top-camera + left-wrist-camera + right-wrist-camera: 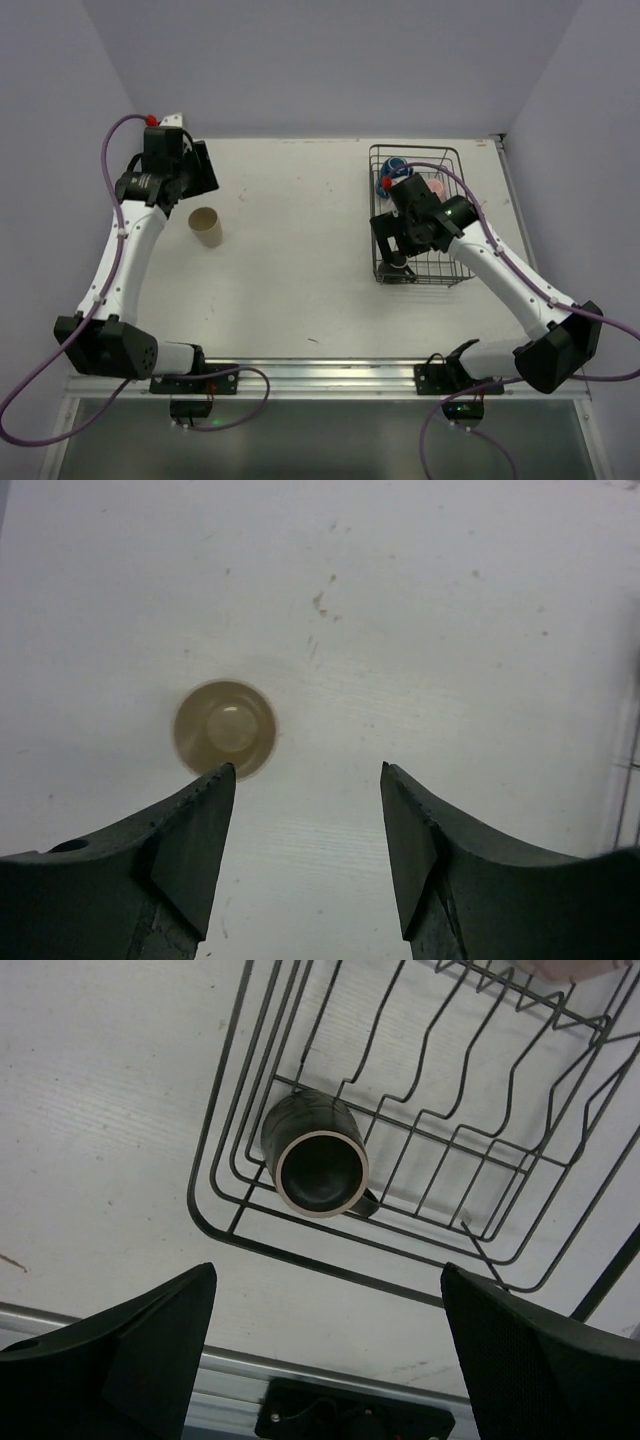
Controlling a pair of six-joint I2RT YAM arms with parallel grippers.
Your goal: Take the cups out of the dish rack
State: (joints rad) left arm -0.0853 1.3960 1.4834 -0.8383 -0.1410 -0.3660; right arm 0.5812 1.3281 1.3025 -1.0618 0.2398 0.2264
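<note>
The dish rack stands at the right of the table. In it I see a blue mug at the far left, a pale pink cup beside it, and a dark brown mug in the near left corner. The right wrist view shows the brown mug upright inside the rack. My right gripper is open and empty above that corner. A cream-beige mug stands on the table at the left. My left gripper is open and empty above and beyond it. The clear glass is not in view.
The beige mug sits just ahead of my left finger. A metal rail runs along the table's near edge. Walls close in the table at the back and on both sides.
</note>
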